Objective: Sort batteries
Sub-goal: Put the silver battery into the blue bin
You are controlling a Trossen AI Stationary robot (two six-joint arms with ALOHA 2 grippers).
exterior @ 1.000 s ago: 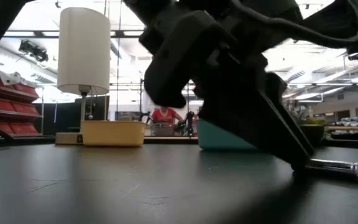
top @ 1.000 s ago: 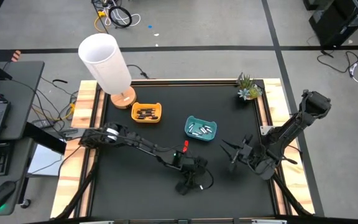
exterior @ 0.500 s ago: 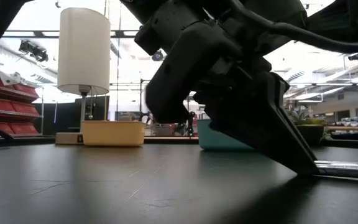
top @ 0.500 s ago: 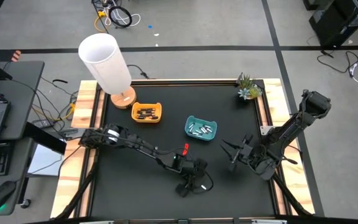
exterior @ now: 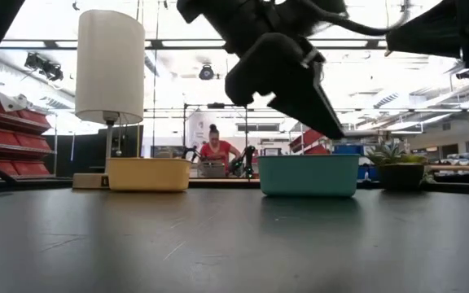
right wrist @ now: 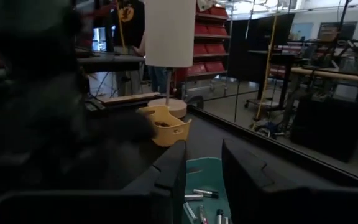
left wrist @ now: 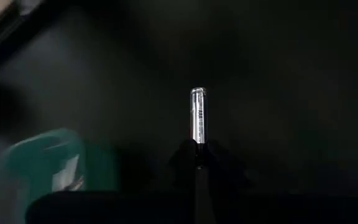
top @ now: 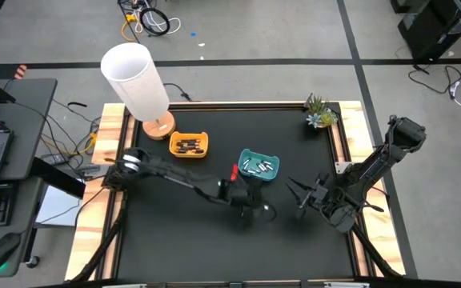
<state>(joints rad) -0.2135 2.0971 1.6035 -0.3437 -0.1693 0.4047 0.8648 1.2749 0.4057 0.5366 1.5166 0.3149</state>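
Observation:
A pale silver battery [left wrist: 197, 118] is in my left gripper [left wrist: 197, 160], which is shut on it above the black table's middle [top: 254, 206], just on the near side of the teal tray [top: 258, 165]. That tray holds several silver batteries [right wrist: 201, 194]. The yellow tray [top: 189, 145] farther left holds dark batteries. In the low view the left gripper [exterior: 304, 85] hangs well above the table. My right gripper [top: 301, 198] waits open near the table's right side, its fingers [right wrist: 173, 180] pointing toward the teal tray. My left gripper pinches one end of the silver battery [left wrist: 197, 144] between its two fingertips. The battery sticks out ahead of the fingers, in line with them. The fingers slant downward, and the battery is lifted clear of the table.
A white lamp [top: 138, 80] on a wooden foot stands at the table's far left corner, and a small potted plant [top: 320, 112] at the far right corner. Wooden rails [top: 110, 200] line the table's sides. A person [exterior: 215, 153] sits in the room behind.
My left gripper has taken the silver battery off the table near the front edge. It has risen well clear and gone toward the far edge, close to the teal tray. The battery, which lay flat on the table, now hangs from the fingertips.

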